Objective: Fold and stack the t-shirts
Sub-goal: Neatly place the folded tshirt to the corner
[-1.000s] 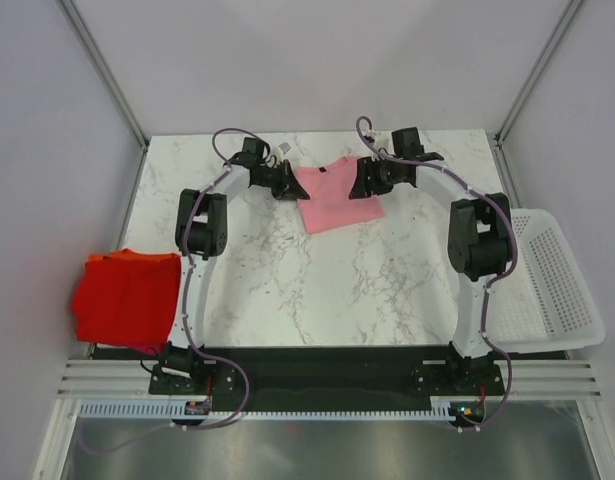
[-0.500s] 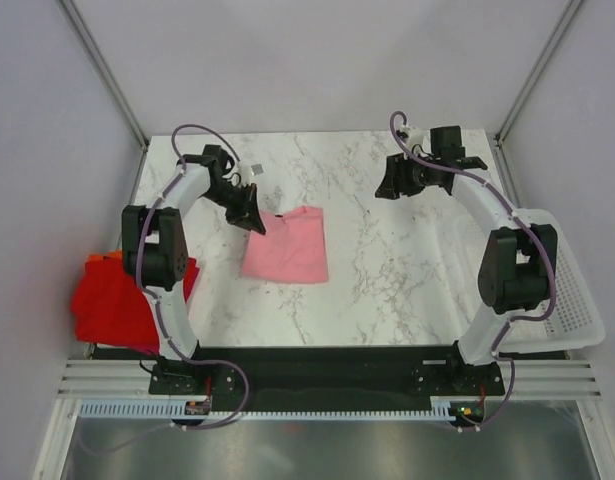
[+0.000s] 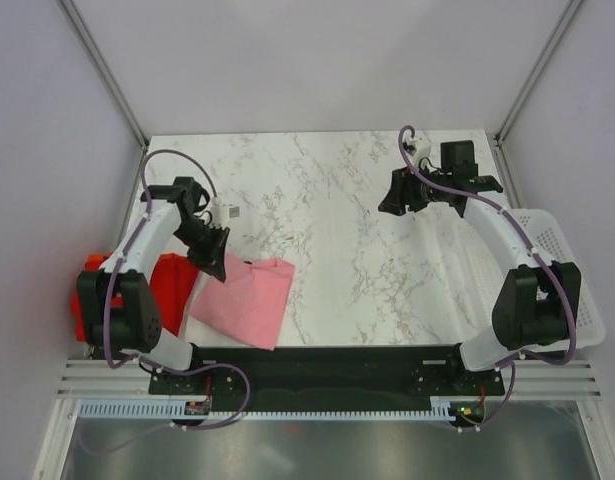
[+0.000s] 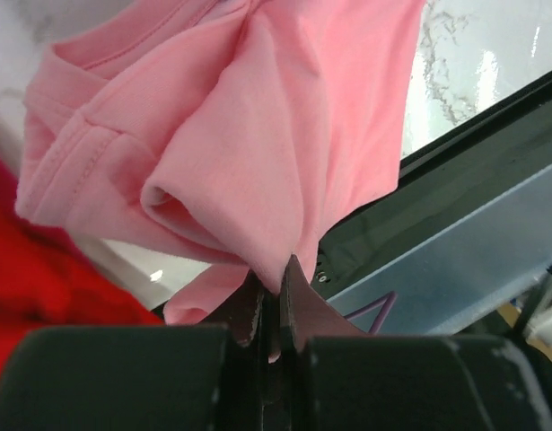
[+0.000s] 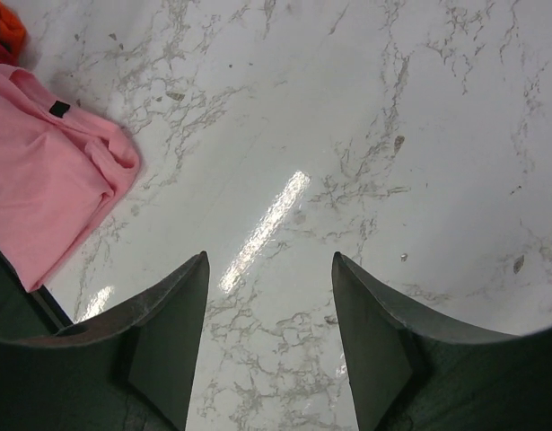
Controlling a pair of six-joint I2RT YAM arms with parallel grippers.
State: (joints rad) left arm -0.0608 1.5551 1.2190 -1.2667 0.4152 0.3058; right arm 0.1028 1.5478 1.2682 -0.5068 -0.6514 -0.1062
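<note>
Pink t-shirt (image 3: 242, 305) pinched in left claw (image 4: 268, 296), laid just beside red t-shirt (image 4: 51, 296), right claw (image 5: 268, 260) held spread above marble tabletop (image 3: 367, 250)

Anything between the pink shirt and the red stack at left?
Nothing visible. The left hand is shut on the pink shirt, whose edge borders the red stack in the top view.

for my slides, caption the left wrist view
Left gripper shut on the folded pink t-shirt, red t-shirt visible beside it
</note>
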